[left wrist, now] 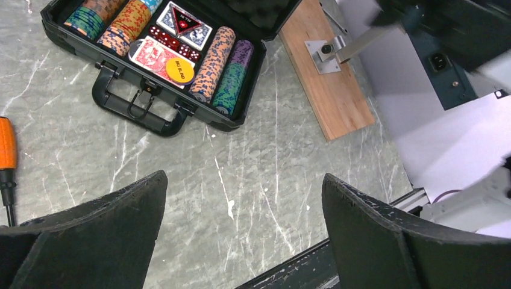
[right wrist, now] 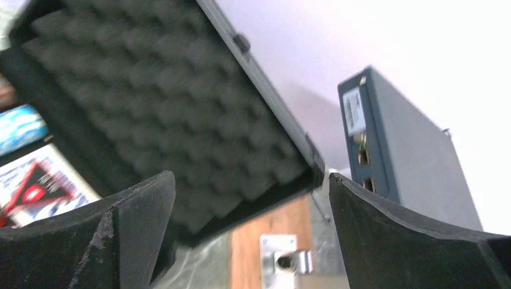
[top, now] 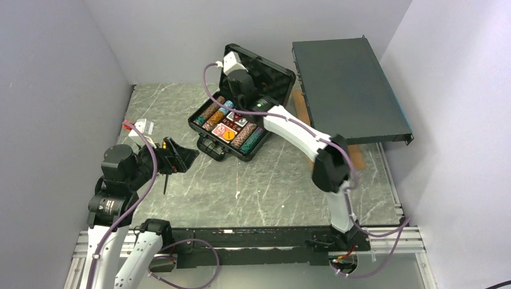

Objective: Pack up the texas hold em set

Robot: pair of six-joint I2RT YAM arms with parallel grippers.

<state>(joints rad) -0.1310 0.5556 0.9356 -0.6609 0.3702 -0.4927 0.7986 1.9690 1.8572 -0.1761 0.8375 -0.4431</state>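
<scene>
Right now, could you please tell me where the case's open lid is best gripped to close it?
Probably its free upper edge, taken from above: the lid stands open and tilted back, foam facing forward, so the rim is thin and exposed. The right fingers are open nearby.

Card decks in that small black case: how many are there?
2. A blue deck lies in the middle of the case, under the red triangle; a red deck lies nearer the handle, an orange button on it. More could be hidden beneath.
</scene>
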